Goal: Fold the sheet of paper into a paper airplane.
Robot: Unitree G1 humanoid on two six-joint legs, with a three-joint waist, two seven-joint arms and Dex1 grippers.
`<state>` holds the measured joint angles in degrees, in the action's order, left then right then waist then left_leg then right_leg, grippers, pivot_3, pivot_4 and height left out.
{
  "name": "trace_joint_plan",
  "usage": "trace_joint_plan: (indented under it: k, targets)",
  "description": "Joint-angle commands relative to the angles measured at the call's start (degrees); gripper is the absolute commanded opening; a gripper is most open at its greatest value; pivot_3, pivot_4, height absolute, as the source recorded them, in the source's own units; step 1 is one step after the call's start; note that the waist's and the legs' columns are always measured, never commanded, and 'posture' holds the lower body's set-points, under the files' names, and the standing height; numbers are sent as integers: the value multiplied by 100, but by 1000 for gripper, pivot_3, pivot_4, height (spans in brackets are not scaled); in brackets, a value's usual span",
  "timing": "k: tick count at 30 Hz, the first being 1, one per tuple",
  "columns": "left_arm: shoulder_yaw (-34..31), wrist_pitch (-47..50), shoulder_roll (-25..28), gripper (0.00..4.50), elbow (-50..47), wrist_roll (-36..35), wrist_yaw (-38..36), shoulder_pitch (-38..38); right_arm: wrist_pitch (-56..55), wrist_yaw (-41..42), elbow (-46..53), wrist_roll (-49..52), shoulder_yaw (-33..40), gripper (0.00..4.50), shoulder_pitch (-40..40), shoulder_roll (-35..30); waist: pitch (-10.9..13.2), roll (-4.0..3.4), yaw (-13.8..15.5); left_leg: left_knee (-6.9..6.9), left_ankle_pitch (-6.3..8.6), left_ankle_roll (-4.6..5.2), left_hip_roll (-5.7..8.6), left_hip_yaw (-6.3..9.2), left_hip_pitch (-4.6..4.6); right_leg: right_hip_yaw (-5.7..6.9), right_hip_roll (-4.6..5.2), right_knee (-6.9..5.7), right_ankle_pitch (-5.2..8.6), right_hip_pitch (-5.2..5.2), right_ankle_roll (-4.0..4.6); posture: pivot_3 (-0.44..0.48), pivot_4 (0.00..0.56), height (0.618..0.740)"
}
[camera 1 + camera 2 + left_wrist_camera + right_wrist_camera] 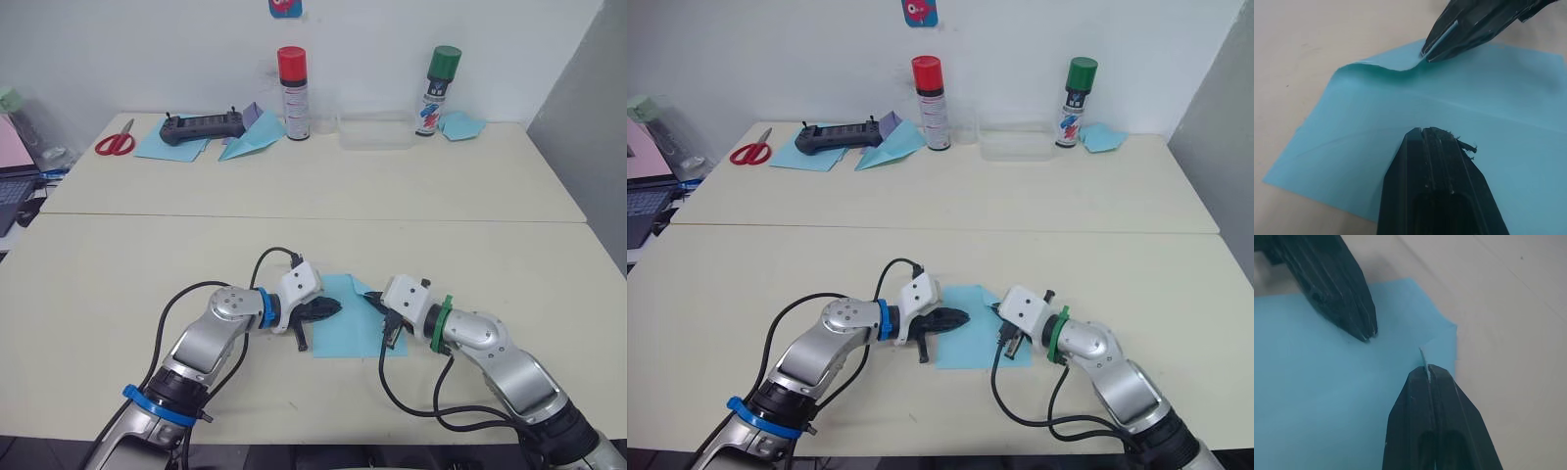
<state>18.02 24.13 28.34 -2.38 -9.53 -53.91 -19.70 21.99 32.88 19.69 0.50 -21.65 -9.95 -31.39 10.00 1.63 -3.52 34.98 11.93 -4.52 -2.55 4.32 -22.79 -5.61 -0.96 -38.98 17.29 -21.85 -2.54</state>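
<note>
Paper sheet [348,318] is lying flat on the near worktop [118,284], between the two tools, well back from the front edge. A faint centre crease is seen across it in the left wrist view, so the job is judged to be at the first corner fold, early in the sequence.

Right tool [1428,368] is clamped shut on the sheet's far edge near one corner; the edge is lifted and curled slightly off the worktop there. Left tool [1426,131] is closed with nothing between its fingers, tip pressed down on the middle of the sheet as a hold-down, just beside the right tool.

Next move, as judged: pinched corner to be carried over toward the centre crease while the left tool pins the sheet. Slip risk is high, since the paper is thin and the pinch is only at the very edge. Fold line then needs pressing flat.

On the far worktop, well apart: scissors [116,143], a black controller [201,125] on blue paper, a wider blue dart [253,139], two spray cans [292,93], a clear tray [377,132].
</note>
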Motion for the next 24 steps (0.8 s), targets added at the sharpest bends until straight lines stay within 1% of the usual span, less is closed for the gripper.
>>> trace_joint_plan:
  k: [1, 7, 9, 14, 19, 24]
  targets:
    - [-73, 122, 105, 0, 340, 103, 75, 91, -107, 109, 22, -104, -28, 8, -12, 57, 0, 0, 0, 0, 0, 0, 0, 0, 1, 0, 0, 0, 0, 1, 0, 0, 150, 740]
    - [-280, 269, 158, 0, 524, -102, 70, 43, -25, 92, -98, -277, -12, 8, -44, 175, 0, 0, -12, 0, 0, 0, -1, 0, 6, 0, -1, -2, 0, 4, 0, 0, 150, 740]
    - [-401, 270, 152, 0, 761, -124, 182, -68, -32, 107, -146, -334, -17, 8, -62, 196, 0, 0, -14, 0, 0, 0, -1, 0, 7, 0, -1, -3, 0, 5, 0, 0, 150, 740]
    - [-389, 200, 210, 0, 938, -150, 86, -147, -49, 178, -234, -463, -36, 8, -71, 225, 0, 0, -15, 1, 0, 0, -1, 0, 16, -1, -1, -4, -1, 12, 0, 0, 150, 740]
    - [-579, 355, 47, 0, 1029, -317, 290, -250, 66, 123, -305, -449, 35, 8, -73, 344, -1, 1, -14, 2, 0, 0, -1, 0, 19, 0, 0, -4, -1, 16, 0, 0, 150, 740]
    - [-333, 305, 128, 0, 893, -194, 124, -113, 177, 111, -291, -401, 118, 8, -87, 439, -1, 1, -25, 2, -1, 0, -1, 0, 24, -1, 0, -6, -2, 20, -1, 0, 150, 740]
